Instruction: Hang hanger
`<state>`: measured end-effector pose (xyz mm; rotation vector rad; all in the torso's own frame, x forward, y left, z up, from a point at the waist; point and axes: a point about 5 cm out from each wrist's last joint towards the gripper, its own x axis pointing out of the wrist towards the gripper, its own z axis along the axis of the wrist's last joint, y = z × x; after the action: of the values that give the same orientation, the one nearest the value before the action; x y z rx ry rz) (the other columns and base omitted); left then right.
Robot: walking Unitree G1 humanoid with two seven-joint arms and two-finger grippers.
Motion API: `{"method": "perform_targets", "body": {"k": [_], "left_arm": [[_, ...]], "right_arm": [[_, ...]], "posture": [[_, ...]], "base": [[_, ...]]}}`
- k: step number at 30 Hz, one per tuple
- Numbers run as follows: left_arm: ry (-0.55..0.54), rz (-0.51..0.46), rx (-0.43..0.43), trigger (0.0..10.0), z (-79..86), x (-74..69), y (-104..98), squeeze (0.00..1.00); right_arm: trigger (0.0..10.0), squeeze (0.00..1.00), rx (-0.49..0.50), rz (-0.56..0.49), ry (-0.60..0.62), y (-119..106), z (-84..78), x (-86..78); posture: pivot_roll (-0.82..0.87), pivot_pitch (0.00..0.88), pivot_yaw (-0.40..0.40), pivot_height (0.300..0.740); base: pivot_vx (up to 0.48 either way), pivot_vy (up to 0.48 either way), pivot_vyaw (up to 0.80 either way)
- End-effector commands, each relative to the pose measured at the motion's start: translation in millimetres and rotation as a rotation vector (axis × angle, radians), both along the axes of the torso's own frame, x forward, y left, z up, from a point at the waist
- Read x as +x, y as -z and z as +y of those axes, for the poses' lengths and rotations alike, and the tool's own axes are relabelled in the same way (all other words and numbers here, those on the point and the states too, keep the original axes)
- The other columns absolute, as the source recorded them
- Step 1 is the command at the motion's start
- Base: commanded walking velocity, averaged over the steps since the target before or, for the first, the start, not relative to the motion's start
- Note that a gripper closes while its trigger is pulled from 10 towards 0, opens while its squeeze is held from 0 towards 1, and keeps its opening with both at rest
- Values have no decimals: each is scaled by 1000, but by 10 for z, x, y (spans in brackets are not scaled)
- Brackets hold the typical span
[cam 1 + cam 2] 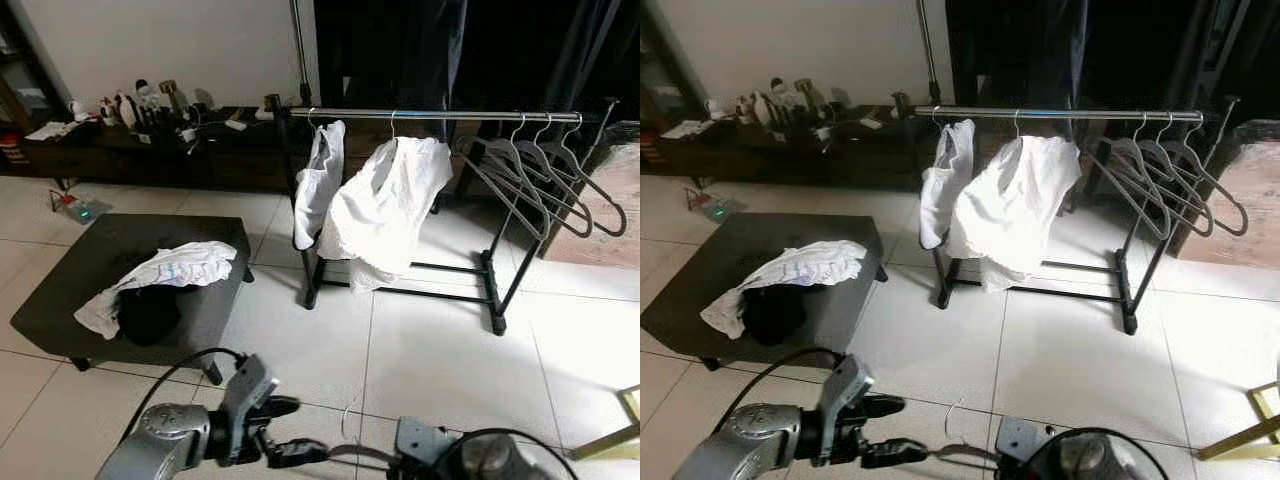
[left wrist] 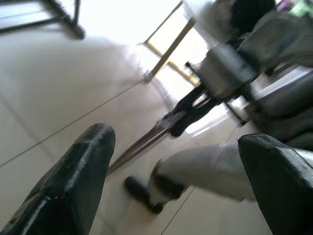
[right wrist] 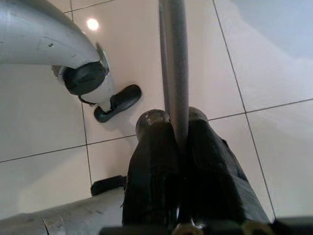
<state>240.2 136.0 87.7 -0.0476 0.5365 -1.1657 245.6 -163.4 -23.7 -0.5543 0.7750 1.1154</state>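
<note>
Right gripper (image 3: 177, 128) low, clamping grey hanger (image 3: 174, 58); left gripper (image 1: 285, 430) spread, seemingly facing it.

Floor: glossy white square tiles (image 1: 440, 360), thin grey grout lines.
Low rectangular surface (image 1: 60, 290): matt black; on it a white crumpled cloth with faint pale-blue print (image 1: 165, 272) over a black garment (image 1: 150, 312).
Clothes rack (image 1: 495, 270): black frame, silver top rail.
Two white fabric garments (image 1: 385, 205) on the rail; grey plastic hangers (image 1: 545, 175) at the rail's right end.
Grey thin metal hanger (image 3: 175, 58), plain.
Both tools: black fingers (image 3: 151, 161), silver arms.
Wall: off-white.
</note>
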Motion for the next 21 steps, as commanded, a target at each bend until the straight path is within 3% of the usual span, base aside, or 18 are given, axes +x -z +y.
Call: {"method": "perform_targets", "body": {"k": [1,6,9,11,15,21], "left_arm": [[-21,32,15,10000,109,-24,-28,0],[-8,50,35,10000,134,-13,-13,0],[-41,42,159,10000,163,90,124,0],[-42,41,171,10000,164,99,136,0],[-106,-168,246,10000,155,301,30,0],[145,-287,358,10000,280,261,-114,0]], "right_arm": [[10000,0,-4,27,-46,38,54,-66],[10000,0,-3,33,-59,42,73,-76],[10000,0,-1,34,-76,29,89,-75],[10000,0,-1,34,-78,27,91,-74],[10000,0,-13,16,-103,9,89,-72],[10000,0,-6,39,-196,-23,85,-122]], "posture": [[-79,82,74,740],[-79,84,74,740],[-83,85,77,740],[-83,85,77,740],[-94,86,77,740],[-93,92,81,740]], "base": [[0,0,0],[0,0,0],[0,0,0],[0,0,0],[0,0,0],[0,0,0]]}}
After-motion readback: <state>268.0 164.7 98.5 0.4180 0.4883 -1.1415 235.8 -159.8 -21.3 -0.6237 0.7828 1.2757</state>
